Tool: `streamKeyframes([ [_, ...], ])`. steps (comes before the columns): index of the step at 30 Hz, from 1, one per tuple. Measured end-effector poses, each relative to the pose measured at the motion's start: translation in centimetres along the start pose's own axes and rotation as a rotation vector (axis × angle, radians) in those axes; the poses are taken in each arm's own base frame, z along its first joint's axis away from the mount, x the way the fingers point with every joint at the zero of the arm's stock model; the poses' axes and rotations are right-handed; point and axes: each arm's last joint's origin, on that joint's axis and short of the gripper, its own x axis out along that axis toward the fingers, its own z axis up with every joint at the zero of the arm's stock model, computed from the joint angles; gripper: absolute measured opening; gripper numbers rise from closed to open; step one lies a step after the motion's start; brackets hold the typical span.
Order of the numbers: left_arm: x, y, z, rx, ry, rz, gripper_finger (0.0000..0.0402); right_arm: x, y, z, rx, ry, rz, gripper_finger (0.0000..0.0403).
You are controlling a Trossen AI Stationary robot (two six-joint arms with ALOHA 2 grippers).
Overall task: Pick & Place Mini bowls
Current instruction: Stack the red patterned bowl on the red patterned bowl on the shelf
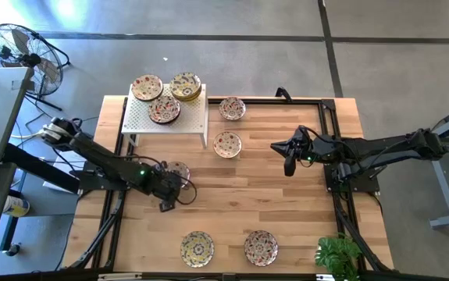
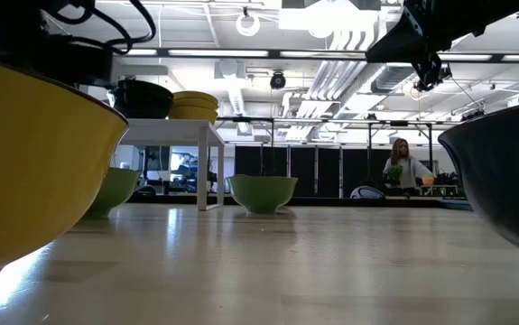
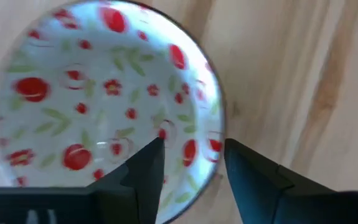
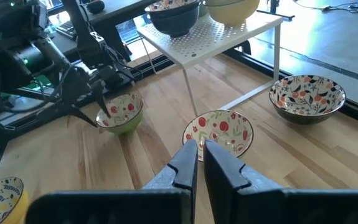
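Pale wood fills my overhead frame: the table [image 1: 286,203] spans the centre, boxed by a black rail. At its upper left stands a white perforated shelf [image 1: 165,117] carrying three mini bowls [image 1: 165,109], one of them a yellow-rimmed stack at the shelf's right end. Two black arms come next in size. I see the left arm reaching in from the left edge, and the left gripper [image 1: 167,204] sits left of centre, right over a red-flowered bowl [image 1: 179,170]. In the left wrist view that bowl [image 3: 98,106] fills the upper left, and the two dark fingers [image 3: 144,168] stand apart, one inside the rim and one outside it, astride the wall but not visibly pressing on it. The right arm enters from the right edge and the right gripper [image 1: 288,166] hangs right of centre over bare wood, its fingers [image 4: 185,163] drawn together with only a slit between, holding nothing. Loose bowls dot the rest of the table: one at upper centre [image 1: 232,108], one just below it [image 1: 227,144], and two along the bottom edge [image 1: 197,248]. A green plant [image 1: 338,256] sits at the lower right corner. A fan [image 1: 17,51] stands on the floor at upper left.
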Motion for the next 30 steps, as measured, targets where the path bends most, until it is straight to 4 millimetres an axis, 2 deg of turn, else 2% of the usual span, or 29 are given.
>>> streamKeyframes([
  [9, 1.7, -0.6, -0.1, 0.031, 0.066, 0.014, 0.0142, 0.0, 0.0, 0.0, 0.0, 0.0, -0.001, 0.0016],
  [11, 1.7, -0.6, -0.1, 0.033, 0.071, 0.016, 0.0119, 0.0, 0.0, 0.0, -0.001, 0.0, -0.001, 0.0016],
  [14, 1.2, -0.6, 0.1, 0.039, 0.092, 0.02, 0.0066, 0.0, 0.0, 0.0, -0.001, 0.0, -0.001, 0.0016],
  [17, -0.1, -0.7, 0.8, 0.056, 0.111, 0.023, 0.0014, 0.0, 0.0, 0.0, -0.001, 0.0, -0.001, 0.0016],
  [23, -3.7, -1.6, 3.6, 0.096, 0.048, -0.028, 0.0011, 0.0, 0.0, 0.0, -0.02, -0.002, -0.007, 0.0016],
  [26, -6.4, -2.1, 5.4, 0.114, -0.008, -0.073, 0.0009, 0.0, 0.0, 0.0, -0.033, -0.003, -0.008, 0.0016],
  [30, -11.0, -1.7, 7.2, 0.147, -0.078, -0.089, 0.001, 0.0, 0.0, 0.0, -0.046, -0.003, -0.008, 0.0016],
])
